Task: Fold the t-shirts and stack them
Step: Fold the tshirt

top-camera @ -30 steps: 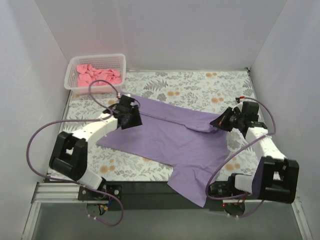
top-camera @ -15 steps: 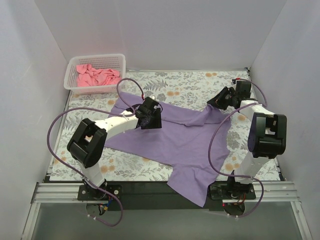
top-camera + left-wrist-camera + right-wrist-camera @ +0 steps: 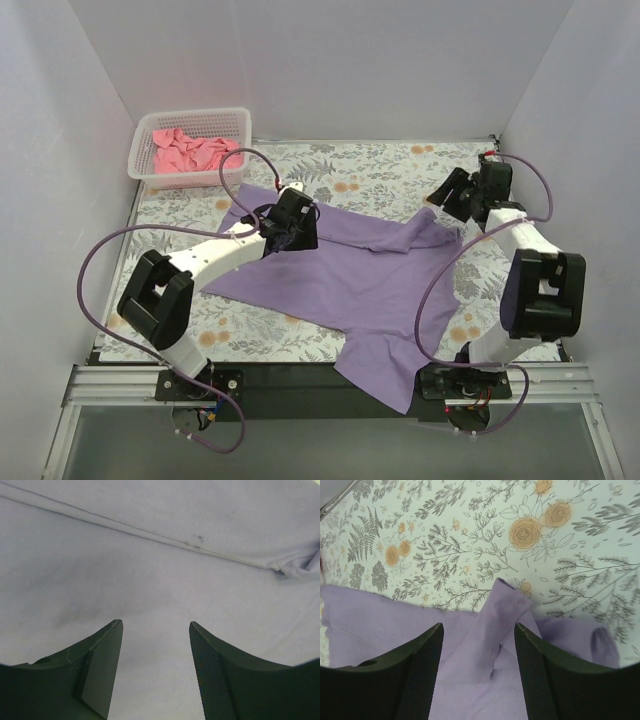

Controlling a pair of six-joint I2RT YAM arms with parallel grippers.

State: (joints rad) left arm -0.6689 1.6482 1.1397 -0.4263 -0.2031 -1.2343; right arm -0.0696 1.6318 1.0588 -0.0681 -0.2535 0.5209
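A lavender t-shirt (image 3: 350, 275) lies spread over the middle of the table, its lower part hanging past the near edge. My left gripper (image 3: 297, 233) hovers over the shirt's far left part, open; in the left wrist view its gripper (image 3: 156, 630) shows only flat lavender cloth (image 3: 160, 570) and a seam between the fingers. My right gripper (image 3: 447, 200) stands open just beyond the shirt's far right corner. In the right wrist view the gripper (image 3: 479, 630) is above a rumpled fold of the shirt (image 3: 502, 605), holding nothing. A salmon-pink t-shirt (image 3: 188, 150) lies crumpled in the basket.
The white mesh basket (image 3: 238, 118) stands at the far left corner. A floral tablecloth (image 3: 380, 170) (image 3: 470, 530) covers the table. White walls close in the back and both sides. Purple cables loop around both arms.
My right gripper carried the shirt's right corner toward the far right, then opened and let it go. My left gripper shifted rightward over the shirt, staying open.
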